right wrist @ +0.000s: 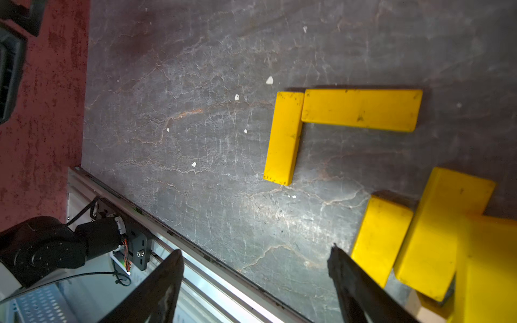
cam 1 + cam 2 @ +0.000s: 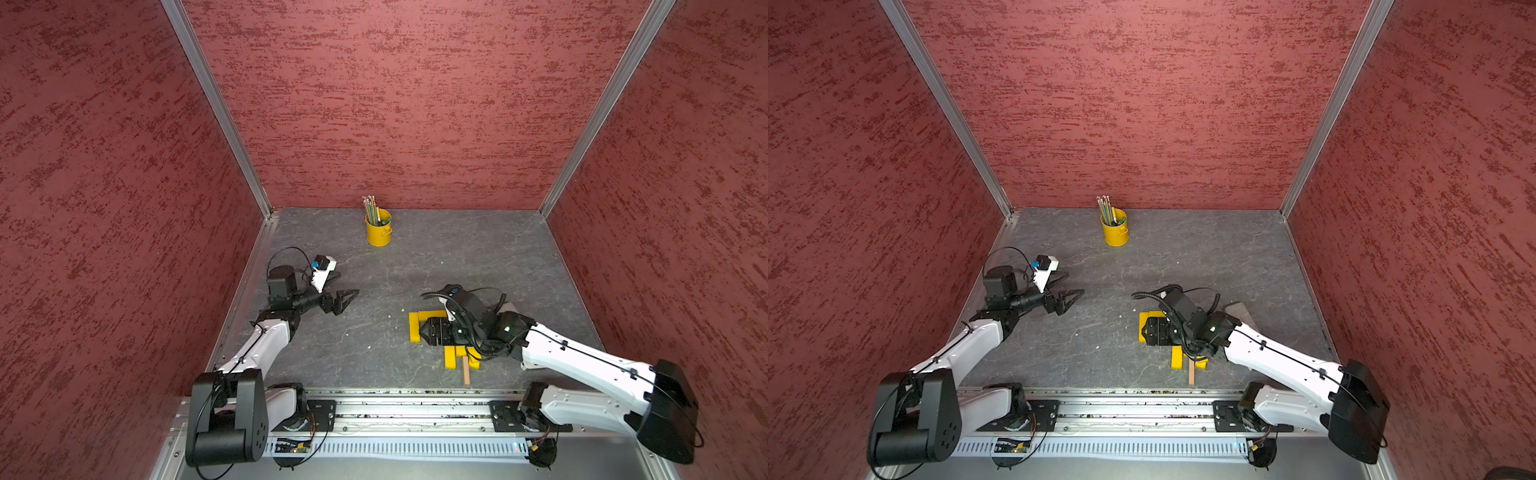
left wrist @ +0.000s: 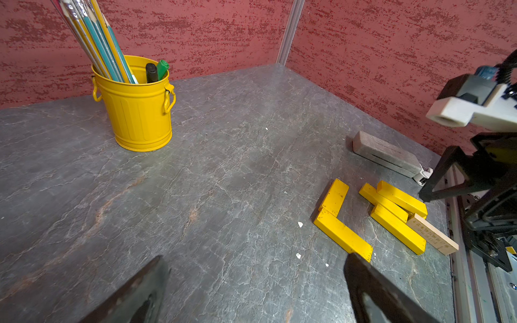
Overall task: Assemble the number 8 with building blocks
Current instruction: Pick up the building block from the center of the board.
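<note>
Two yellow building blocks [image 1: 284,137] [image 1: 361,109] lie flat, joined as an L; in a top view the L [image 2: 413,326] is partly under my right arm. Beside it sits a loose pile of yellow blocks [image 3: 391,201] with one tan block [image 3: 432,233] at its near side. My right gripper [image 1: 255,251] hangs open above the floor between the L and the pile, holding nothing; one finger [image 1: 344,268] is close to a pile block's end [image 1: 380,235]. My left gripper [image 3: 255,258] is open and empty, far off at the left [image 2: 348,283]. No number 8 shape shows.
A yellow bucket [image 2: 379,230] of pencils stands near the back wall. A grey-brown slab [image 3: 386,153] lies behind the right arm. Red walls close in three sides; a metal rail [image 2: 399,409] runs along the front edge.
</note>
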You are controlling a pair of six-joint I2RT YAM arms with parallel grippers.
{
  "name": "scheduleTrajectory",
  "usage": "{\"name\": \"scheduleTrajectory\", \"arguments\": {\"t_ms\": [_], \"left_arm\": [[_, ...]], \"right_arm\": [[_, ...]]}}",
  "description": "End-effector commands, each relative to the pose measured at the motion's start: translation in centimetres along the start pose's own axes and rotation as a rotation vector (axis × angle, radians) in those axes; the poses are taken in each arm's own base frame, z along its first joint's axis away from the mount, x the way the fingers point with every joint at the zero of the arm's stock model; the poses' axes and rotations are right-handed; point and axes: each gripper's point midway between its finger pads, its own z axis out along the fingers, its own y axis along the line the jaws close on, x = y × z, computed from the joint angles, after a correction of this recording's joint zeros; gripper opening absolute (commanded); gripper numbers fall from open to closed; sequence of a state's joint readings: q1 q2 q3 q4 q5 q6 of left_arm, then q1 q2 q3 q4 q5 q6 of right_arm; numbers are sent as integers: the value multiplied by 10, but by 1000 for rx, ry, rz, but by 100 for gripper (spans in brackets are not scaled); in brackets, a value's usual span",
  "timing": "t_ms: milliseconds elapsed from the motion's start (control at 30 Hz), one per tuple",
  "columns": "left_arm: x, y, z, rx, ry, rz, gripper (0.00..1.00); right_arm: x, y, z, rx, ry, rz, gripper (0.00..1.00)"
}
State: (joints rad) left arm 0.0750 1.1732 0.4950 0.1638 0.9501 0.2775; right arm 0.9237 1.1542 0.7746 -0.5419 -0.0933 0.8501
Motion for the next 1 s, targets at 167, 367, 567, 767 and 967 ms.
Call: {"name": "scheduleTrajectory", "arguments": {"t_ms": [167, 367, 567, 767, 967], "left_arm": [[-9, -4, -4, 5, -22, 24, 100], [-12, -4, -3, 14, -26, 24, 100], [-13, -4, -2, 22, -29, 18, 100], [-15, -5, -1, 33, -27, 13, 100], [-14, -5, -1, 35, -26, 11, 100]], "right_arm": [[46, -40, 16, 103, 123, 198, 73], [61, -61, 21, 156, 145, 240, 64], [60, -70, 29, 233, 161, 197, 62], [59, -84, 29, 318, 156, 172, 61], [56, -89, 27, 353, 150, 156, 61]]}}
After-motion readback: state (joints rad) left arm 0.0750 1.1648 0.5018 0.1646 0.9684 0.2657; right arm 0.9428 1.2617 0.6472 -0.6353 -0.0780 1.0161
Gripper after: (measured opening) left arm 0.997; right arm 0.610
